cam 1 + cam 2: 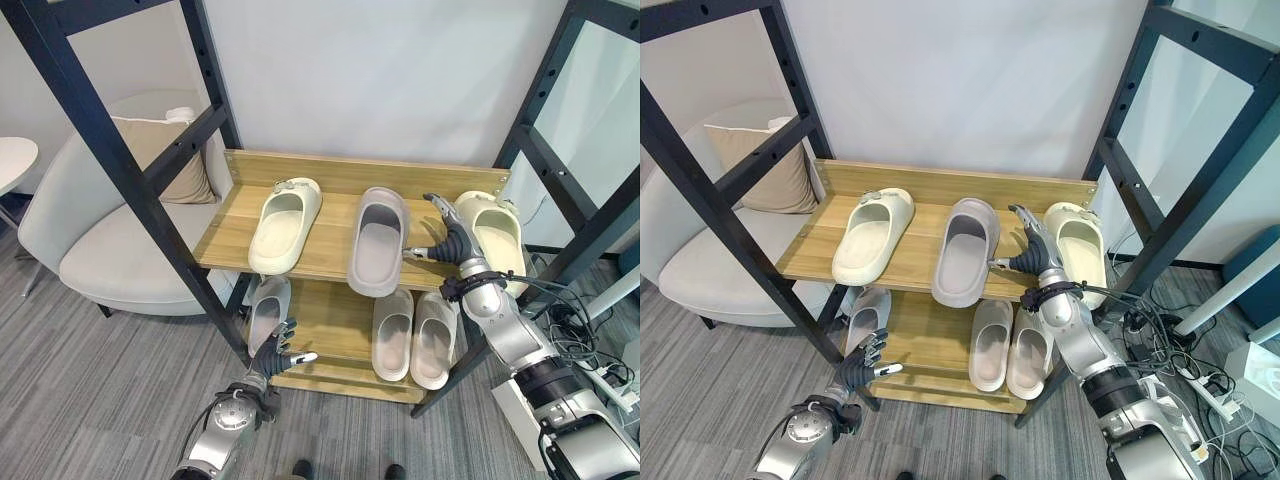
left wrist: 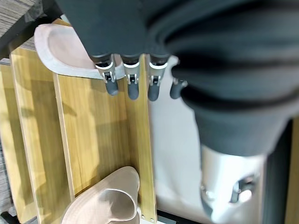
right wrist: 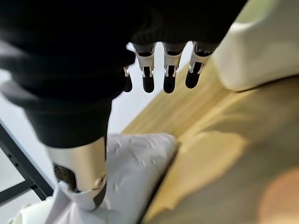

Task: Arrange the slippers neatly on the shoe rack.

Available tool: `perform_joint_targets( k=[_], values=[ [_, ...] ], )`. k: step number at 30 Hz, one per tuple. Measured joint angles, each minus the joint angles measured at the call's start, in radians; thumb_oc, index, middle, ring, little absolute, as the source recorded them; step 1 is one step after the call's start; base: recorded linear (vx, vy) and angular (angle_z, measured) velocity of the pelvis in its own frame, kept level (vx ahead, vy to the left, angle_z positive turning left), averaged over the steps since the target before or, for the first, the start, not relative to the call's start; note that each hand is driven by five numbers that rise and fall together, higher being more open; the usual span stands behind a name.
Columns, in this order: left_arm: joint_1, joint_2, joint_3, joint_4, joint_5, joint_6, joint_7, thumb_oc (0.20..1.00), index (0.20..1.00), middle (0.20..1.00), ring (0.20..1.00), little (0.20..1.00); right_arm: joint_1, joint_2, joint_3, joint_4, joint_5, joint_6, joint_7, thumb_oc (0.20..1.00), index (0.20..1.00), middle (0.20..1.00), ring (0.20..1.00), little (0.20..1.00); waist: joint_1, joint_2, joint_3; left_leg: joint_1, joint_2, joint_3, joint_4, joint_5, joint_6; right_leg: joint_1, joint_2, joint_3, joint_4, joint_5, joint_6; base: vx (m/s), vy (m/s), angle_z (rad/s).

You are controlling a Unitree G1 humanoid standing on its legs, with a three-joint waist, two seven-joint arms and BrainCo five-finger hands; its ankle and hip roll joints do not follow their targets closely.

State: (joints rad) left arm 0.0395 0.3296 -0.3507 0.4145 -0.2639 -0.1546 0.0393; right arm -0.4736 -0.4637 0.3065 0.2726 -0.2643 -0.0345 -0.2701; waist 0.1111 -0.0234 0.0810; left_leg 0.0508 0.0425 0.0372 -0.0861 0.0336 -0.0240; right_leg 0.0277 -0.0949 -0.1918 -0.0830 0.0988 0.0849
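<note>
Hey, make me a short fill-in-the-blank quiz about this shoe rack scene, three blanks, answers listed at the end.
1. The grey slipper lies on the ___ shelf of the shoe rack, its heel past the front edge.
2. The right hand is between the grey slipper and a ___ slipper.
3. The left hand hovers with fingers ___ in front of the lower shelf.

Answers: top; cream; open

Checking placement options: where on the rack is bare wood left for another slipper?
Lower shelf: bare wood between the lone slipper and the pale pair. Top shelf: crowded, with cream slipper, grey slipper and right robot hand beside another cream slipper.
</note>
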Motion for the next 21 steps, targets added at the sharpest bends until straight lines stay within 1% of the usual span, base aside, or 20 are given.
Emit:
perform_joint_targets(
  k=[2, 6, 7, 11, 12, 14, 16, 18, 20, 21],
  values=[
    [-0.001, 0.0, 0.001, 0.0, 0.0, 0.001, 0.002, 1.0, 1.0, 1.0, 1.0, 1.0, -0.022, 0.001, 0.0, 0.008, -0.03, 0.019, -0.021, 1.0, 1.0, 1.0, 1.0, 1.0, 0.006, -0.003, 0.002, 0.0, -0.001, 0.0, 0.001, 0.004, -0.007, 0.0, -0.001, -0.001, 0.0, 0.0, 0.0, 0.02, 0.035, 0.02],
    [-0.001, -0.001, 0.006, -0.002, 0.0, 0.002, 0.006, 1.0, 1.0, 1.0, 1.0, 1.0, -0.011, 0.002, -0.014, -0.021, -0.051, 0.032, -0.052, 1.0, 1.0, 1.0, 1.0, 1.0, 0.005, -0.004, 0.002, 0.001, -0.001, 0.0, 0.006, 0.005, -0.007, 0.001, -0.001, 0.0, 0.0, 0.003, -0.004, 0.0, 0.0, 0.0],
    [-0.002, -0.001, 0.006, -0.002, 0.0, 0.002, 0.007, 1.0, 1.0, 1.0, 1.0, 1.0, -0.007, 0.002, -0.02, -0.037, -0.053, 0.043, -0.056, 1.0, 1.0, 1.0, 1.0, 1.0, 0.003, -0.004, 0.002, 0.001, -0.001, 0.0, 0.006, 0.005, -0.007, 0.001, -0.001, 0.0, 0.0, 0.003, -0.005, 0.0, 0.0, 0.0],
    [0.003, -0.003, 0.022, -0.003, 0.0, 0.008, 0.018, 1.0, 1.0, 1.0, 1.0, 1.0, 0.02, 0.008, -0.089, -0.177, -0.07, 0.042, -0.076, 1.0, 1.0, 1.0, 1.0, 1.0, -0.001, 0.001, 0.004, 0.005, -0.001, 0.003, 0.006, 0.005, -0.007, 0.002, -0.001, 0.002, 0.0, 0.005, -0.007, -0.01, 0.0, -0.01],
    [0.003, -0.005, 0.033, -0.004, 0.0, 0.01, 0.019, 1.0, 1.0, 1.0, 1.0, 1.0, 0.018, 0.007, -0.095, -0.204, -0.07, 0.045, -0.085, 1.0, 1.0, 1.0, 1.0, 1.0, -0.008, 0.0, 0.004, 0.006, 0.0, 0.003, 0.006, 0.005, -0.007, 0.004, 0.0, 0.002, 0.0, 0.005, -0.007, 0.0, 0.0, 0.0],
    [0.003, -0.006, 0.049, -0.005, 0.0, 0.013, 0.026, 1.0, 1.0, 1.0, 1.0, 1.0, 0.018, 0.007, -0.094, -0.287, -0.07, 0.04, -0.085, 1.0, 1.0, 1.0, 1.0, 1.0, -0.013, 0.001, 0.003, 0.007, 0.001, 0.005, 0.006, 0.005, -0.007, 0.004, 0.001, 0.004, 0.0, 0.005, -0.007, -0.01, -0.002, -0.02],
    [0.004, -0.007, 0.046, -0.011, 0.0, 0.014, 0.027, 1.0, 1.0, 1.0, 1.0, 1.0, 0.014, 0.007, -0.085, -0.322, -0.069, 0.029, -0.081, 1.0, 1.0, 1.0, 1.0, 1.0, -0.013, 0.001, 0.003, 0.01, 0.002, 0.006, 0.006, 0.005, -0.008, 0.006, 0.002, 0.005, 0.0, 0.007, -0.009, 0.0, 0.0, 0.0],
    [0.003, -0.013, 0.044, -0.012, 0.0, 0.015, 0.027, 1.0, 1.0, 1.0, 1.0, 1.0, 0.002, 0.019, -0.072, -0.323, -0.068, 0.019, -0.063, 1.0, 1.0, 1.0, 1.0, 1.0, -0.013, 0.0, 0.003, 0.011, 0.002, 0.006, 0.005, 0.006, -0.009, 0.007, 0.002, 0.004, 0.0, 0.007, -0.01, 0.0, 0.0, 0.0],
    [0.004, -0.016, 0.04, -0.012, 0.0, 0.015, 0.026, 1.0, 1.0, 1.0, 1.0, 1.0, -0.007, 0.02, -0.044, -0.324, -0.067, 0.014, -0.049, 1.0, 1.0, 1.0, 1.0, 1.0, -0.012, -0.002, 0.002, 0.01, 0.002, 0.005, 0.004, 0.005, -0.009, 0.007, 0.001, 0.004, 0.0, 0.0, 0.0, 0.0, 0.0, 0.0],
    [0.005, -0.017, 0.038, -0.013, 0.0, 0.017, 0.026, 1.0, 1.0, 1.0, 1.0, 1.0, -0.012, 0.026, -0.028, -0.329, -0.064, 0.013, -0.037, 1.0, 1.0, 1.0, 1.0, 1.0, -0.012, -0.003, 0.003, 0.006, 0.001, 0.004, 0.0, 0.007, -0.011, 0.004, 0.002, 0.003, 0.0, 0.001, 0.0, 0.0, 0.0, 0.0]
  ],
)
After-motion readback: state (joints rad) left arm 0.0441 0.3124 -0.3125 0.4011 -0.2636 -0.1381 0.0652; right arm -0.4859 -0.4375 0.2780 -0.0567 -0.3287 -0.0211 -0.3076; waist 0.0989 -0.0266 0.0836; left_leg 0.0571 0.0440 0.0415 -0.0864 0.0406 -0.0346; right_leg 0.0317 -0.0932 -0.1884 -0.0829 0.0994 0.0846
